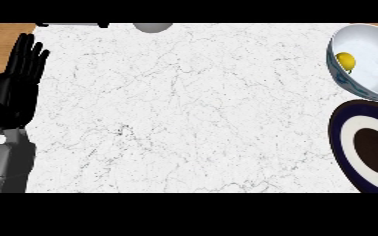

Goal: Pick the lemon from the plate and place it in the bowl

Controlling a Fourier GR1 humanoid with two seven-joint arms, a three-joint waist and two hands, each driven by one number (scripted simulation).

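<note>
The lemon (345, 61) sits inside the bowl (354, 35) at about two o'clock, up by the right edge, so the job looks done, and the dark plate (347, 145) just below it at four o'clock has nothing on it. The left hand (21, 87) rests at nine o'clock by the left edge of the white bench (184, 110), its fingers (28, 50) straight, a little apart and holding nothing, while the right hand does not show at all. A small grey round thing (153, 27) peeks in at twelve o'clock, far from the bowl, and nothing stands in the way.
</note>
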